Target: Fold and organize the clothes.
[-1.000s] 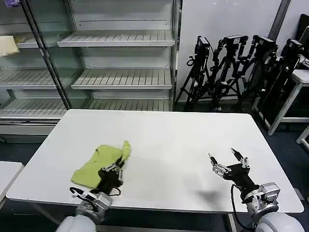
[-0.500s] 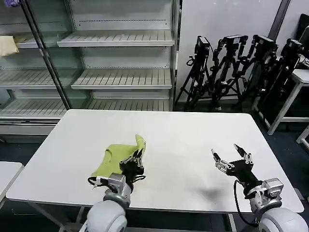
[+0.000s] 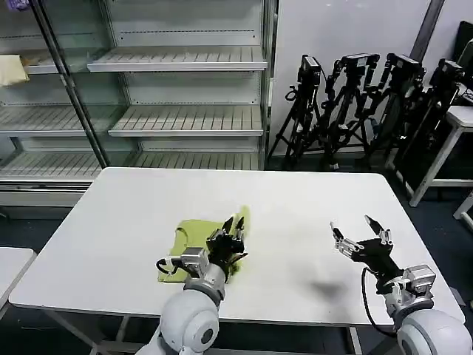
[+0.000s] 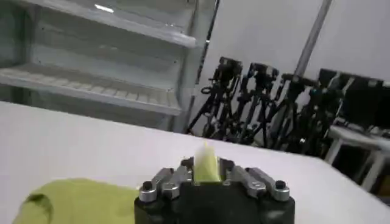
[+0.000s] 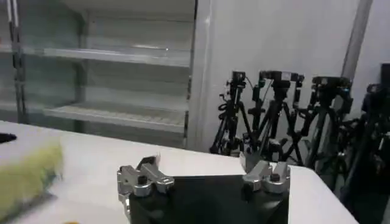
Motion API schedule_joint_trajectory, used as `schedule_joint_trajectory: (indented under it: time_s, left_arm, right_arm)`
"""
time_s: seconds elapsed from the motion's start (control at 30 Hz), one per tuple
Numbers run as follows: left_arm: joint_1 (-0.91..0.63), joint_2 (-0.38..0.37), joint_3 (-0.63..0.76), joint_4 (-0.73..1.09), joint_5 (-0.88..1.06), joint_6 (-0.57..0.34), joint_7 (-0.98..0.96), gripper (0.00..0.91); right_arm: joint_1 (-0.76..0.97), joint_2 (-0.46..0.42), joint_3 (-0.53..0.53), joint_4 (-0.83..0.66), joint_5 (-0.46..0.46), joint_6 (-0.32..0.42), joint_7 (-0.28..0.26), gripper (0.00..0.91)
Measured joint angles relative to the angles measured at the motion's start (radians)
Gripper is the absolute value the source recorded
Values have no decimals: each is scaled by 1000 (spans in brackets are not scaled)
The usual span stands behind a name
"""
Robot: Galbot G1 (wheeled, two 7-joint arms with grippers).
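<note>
lime t-shirt (image 3: pixel 198 235) crumpled, edge pinched by left gripper (image 3: pixel 230 228) fingers.

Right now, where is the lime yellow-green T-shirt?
In the head view, the thin lime yellow-green T-shirt lies left of the white table's centre near the front edge, one edge pinched in the left gripper.

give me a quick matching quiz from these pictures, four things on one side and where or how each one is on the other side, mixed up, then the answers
Things:
1. left gripper
2. right gripper
3. T-shirt
4. tripods

States:
A. standing on the floor beyond the table
B. open, holding nothing, above the table's right side
C. shut on a raised fold of cloth
D. lime green, lying on the table with one edge lifted

Pairs: 1-C, 2-B, 3-D, 4-A
</note>
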Motion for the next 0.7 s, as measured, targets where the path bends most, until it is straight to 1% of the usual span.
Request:
schedule_joint_trajectory:
  time_s: [0.17, 0.3, 0.4, 0.53, 0.7]
  left_arm:
    - [-30, -10, -15, -7, -20, -11, 18, 907]
    - [-40, 13, -53, 1, 31, -40, 76, 907]
    - [-29, 53, -118, 20, 122, -98, 168, 907]
    - [4, 127, -242, 62, 234, -193, 311, 907]
    - [48, 204, -400, 124, 323, -312, 457, 907]
  right_arm:
    - [33, 11, -13, -29, -24, 8, 7, 907]
    - [58, 22, -29, -53, -45, 22, 6, 907]
    - [78, 35, -43, -73, -63, 37, 11, 907]
    - [106, 56, -69, -99, -90, 60, 13, 907]
    - [139, 82, -109, -129, -127, 83, 15, 907]
